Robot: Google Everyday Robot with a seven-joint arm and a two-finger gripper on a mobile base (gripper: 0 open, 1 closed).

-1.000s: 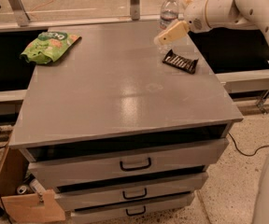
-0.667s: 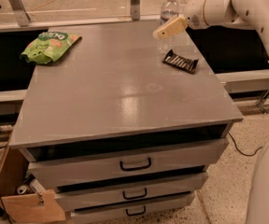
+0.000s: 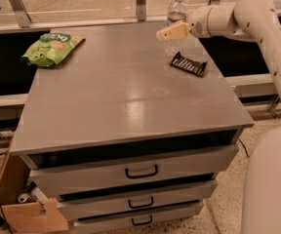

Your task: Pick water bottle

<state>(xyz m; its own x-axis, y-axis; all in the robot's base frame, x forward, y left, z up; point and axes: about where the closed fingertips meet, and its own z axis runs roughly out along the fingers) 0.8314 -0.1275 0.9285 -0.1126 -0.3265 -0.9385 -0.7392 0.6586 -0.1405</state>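
Observation:
The water bottle (image 3: 177, 9), clear with a white cap, stands upright at the far right edge of the grey cabinet top (image 3: 126, 91). My gripper (image 3: 171, 32), tan-tipped on a white arm reaching in from the right, is right at the bottle's lower body and covers part of it. The bottle's cap and upper part show above the gripper. The bottle rests on the surface.
A dark ridged snack packet (image 3: 188, 64) lies just in front of the bottle. A green chip bag (image 3: 50, 47) lies at the far left. Drawers (image 3: 140, 172) with handles are below the top. A cardboard box (image 3: 28, 213) sits on the floor at the left.
My gripper has shifted slightly to the left in front of the bottle's lower part. The bottle, packet and bag have not moved.

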